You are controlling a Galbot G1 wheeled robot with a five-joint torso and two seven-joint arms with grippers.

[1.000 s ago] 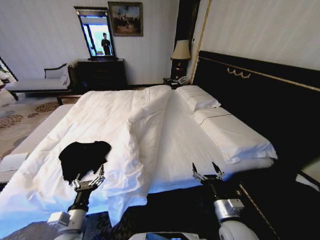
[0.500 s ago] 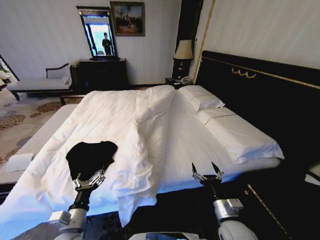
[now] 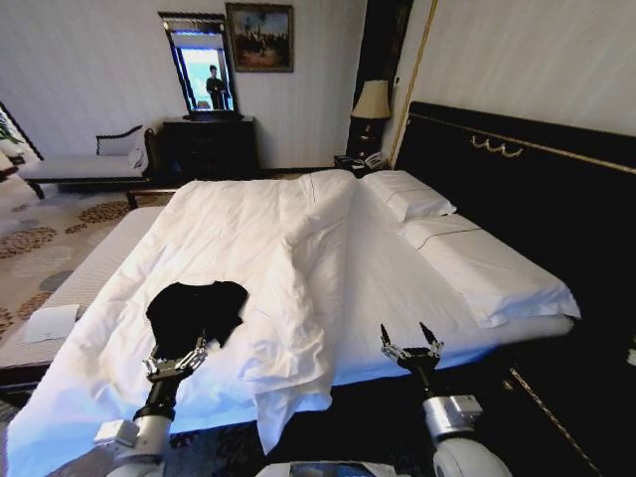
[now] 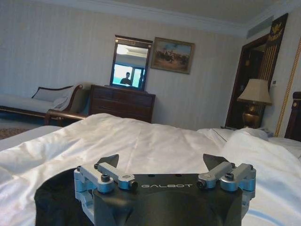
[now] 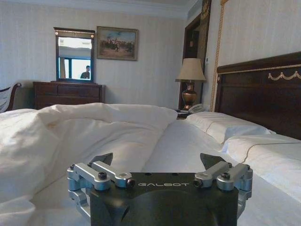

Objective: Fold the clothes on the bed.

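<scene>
The clothes (image 3: 197, 311) are one crumpled black T-shirt lying on the white duvet near the foot of the bed (image 3: 397, 268), on its left side. My left gripper (image 3: 177, 359) hovers open just short of the shirt's near edge, nothing between its fingers. In the left wrist view the black fabric (image 4: 56, 200) lies right below and beyond the open left gripper (image 4: 162, 162). My right gripper (image 3: 409, 341) is open over the bed's near edge, to the right of the duvet fold. The right wrist view shows the right gripper (image 5: 157, 161) open above bare white sheet.
A thick duvet fold (image 3: 298, 298) runs down the bed's middle and hangs over the near edge. Pillows (image 3: 477, 263) lie against the dark headboard (image 3: 527, 189). A dresser with mirror (image 3: 209, 139), a chaise (image 3: 79, 164) and a lamp (image 3: 372, 104) stand at the far wall.
The whole head view has shifted, so the camera has moved: the bed and shirt now sit further right. Both grippers hold the same open pose.
</scene>
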